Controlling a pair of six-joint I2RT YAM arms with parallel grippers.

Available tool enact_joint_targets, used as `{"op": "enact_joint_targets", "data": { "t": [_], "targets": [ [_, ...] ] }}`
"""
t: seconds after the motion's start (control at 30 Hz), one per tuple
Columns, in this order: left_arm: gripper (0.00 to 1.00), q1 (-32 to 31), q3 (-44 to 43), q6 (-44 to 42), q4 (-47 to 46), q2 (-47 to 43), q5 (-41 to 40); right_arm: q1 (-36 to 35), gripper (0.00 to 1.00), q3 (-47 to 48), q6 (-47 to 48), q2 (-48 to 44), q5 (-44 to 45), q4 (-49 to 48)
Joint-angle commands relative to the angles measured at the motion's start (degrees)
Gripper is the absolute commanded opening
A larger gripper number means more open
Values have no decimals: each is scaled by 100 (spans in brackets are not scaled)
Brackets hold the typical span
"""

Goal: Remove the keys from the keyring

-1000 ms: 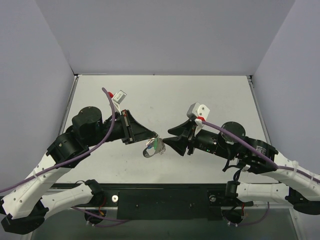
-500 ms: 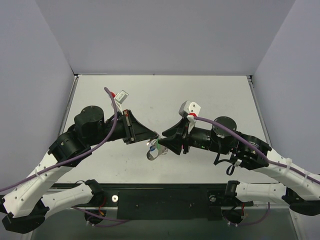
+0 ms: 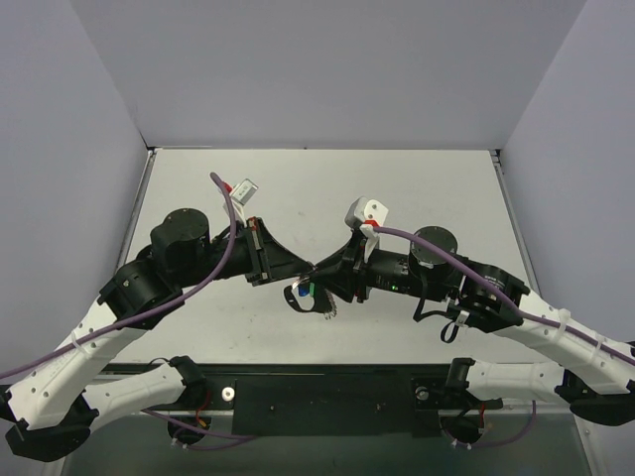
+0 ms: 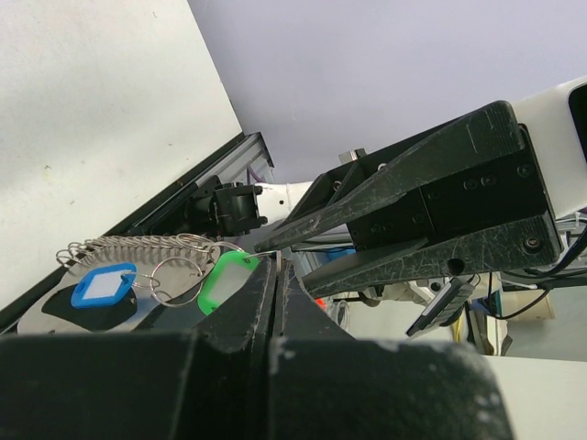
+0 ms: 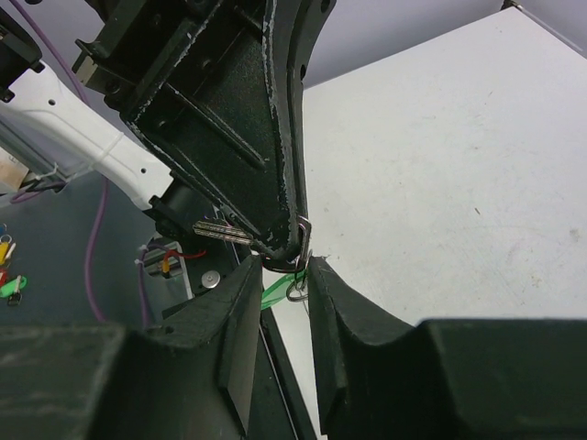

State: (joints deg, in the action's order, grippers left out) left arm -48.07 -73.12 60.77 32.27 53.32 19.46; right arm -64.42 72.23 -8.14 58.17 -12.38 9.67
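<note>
The keyring hangs between the two arms over the near-middle of the counter. The left gripper has its jaws pressed together on a thin wire of it. Its chain, blue tag and green tag dangle below and to the left, well clear of the counter. The right gripper comes in from the right with its jaws narrowly spread, straddling a small silver loop at the tip of the left jaws without clearly touching it. The keys are too small to pick out with certainty. That is the first risk: closing now may catch the green tag or a link rather than a key. The left hold is only a fingertip pinch on slick wire, so any sideways tug from the right could twist the ring or pull it free, dropping the whole bunch. The two sets of jaws sit almost tip to tip, so a small misalignment could knock them together. A freed key could also fall towards the counter's near edge.
</note>
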Motion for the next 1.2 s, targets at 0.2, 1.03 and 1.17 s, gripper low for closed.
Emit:
{"op": "enact_joint_targets", "data": {
  "t": [0.2,1.03,1.17],
  "targets": [
    [0,-44,-334,-31,-529,-58,145,97,5,187,-47,19,-54,-194],
    [0,-97,-264,418,-1047,-67,198,70,0,-947,-460,-921,-54,-923],
    [0,-97,-159,462,-1144,-41,172,53,0,-1228,-574,-1167,121,-915]
  ]
}}
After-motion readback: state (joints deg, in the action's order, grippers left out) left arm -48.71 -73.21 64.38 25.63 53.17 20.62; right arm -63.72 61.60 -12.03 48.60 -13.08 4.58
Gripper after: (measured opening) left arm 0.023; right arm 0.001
